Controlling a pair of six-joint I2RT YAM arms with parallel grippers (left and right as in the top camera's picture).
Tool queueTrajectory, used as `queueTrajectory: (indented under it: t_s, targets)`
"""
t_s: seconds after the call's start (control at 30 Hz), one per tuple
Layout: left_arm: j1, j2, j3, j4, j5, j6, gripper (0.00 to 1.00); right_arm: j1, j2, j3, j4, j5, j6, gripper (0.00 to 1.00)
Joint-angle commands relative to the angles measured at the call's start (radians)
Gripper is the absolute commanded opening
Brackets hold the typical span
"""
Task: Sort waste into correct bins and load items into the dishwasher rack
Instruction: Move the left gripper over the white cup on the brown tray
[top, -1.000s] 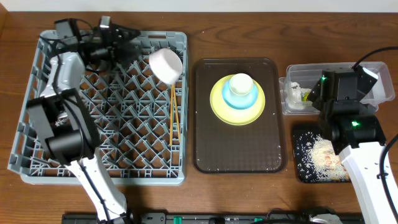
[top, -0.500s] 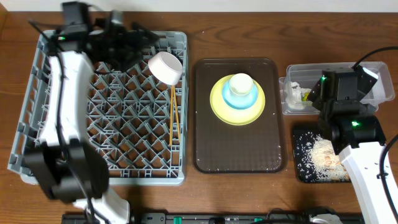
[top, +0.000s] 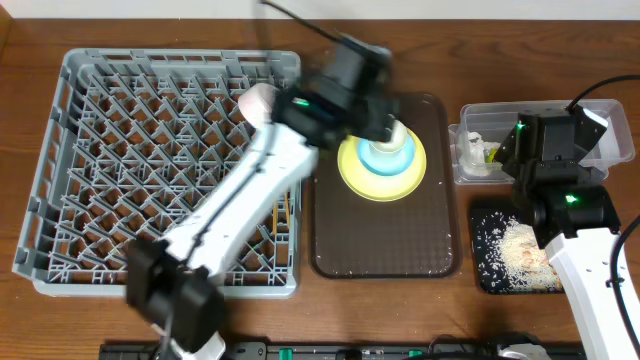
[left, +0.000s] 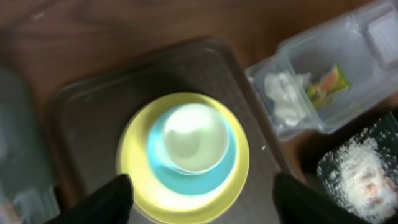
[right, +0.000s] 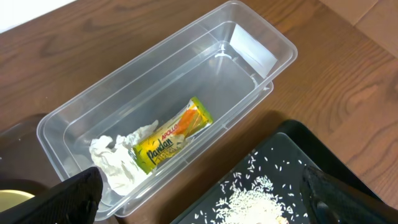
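Observation:
My left gripper (left: 202, 202) hangs open over the yellow plate (left: 183, 186) and the light blue cup (left: 193, 143) that sits on it; one finger shows on each side of the plate. Both rest on the brown tray (top: 385, 240). In the grey rack (top: 130, 160), the white bowl (top: 252, 98) and the chopsticks (top: 290, 212) are partly hidden by the left arm. My right gripper (right: 205, 205) stands open above the clear tub (right: 249, 74), which holds the wrapper (right: 174, 142) and the napkin (right: 118, 162). Pale food scraps (right: 255, 205) lie in the black tray (right: 298, 155).
The left arm stretches diagonally from the table's front edge across the rack's right side to the brown tray. The clear tub (top: 610, 150) and the black tray (top: 490, 225) sit right of the brown tray, with the right arm above them.
The left arm has swung from the rack's far left corner across to the brown tray, over the plate and cup. The right arm has not moved.

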Motion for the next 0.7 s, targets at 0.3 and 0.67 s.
queueTrajectory:
  t_s: [0.3, 0.67]
  targets:
    - [-0.116, 0.201, 0.003, 0.138, -0.151, 0.056, 0.47, -0.003, -0.008, 0.01, -0.002, 0.014, 0.013, 0.99]
    - [-0.116, 0.276, 0.003, 0.146, -0.151, 0.056, 0.41, -0.003, -0.008, 0.01, -0.002, 0.014, 0.013, 0.99]
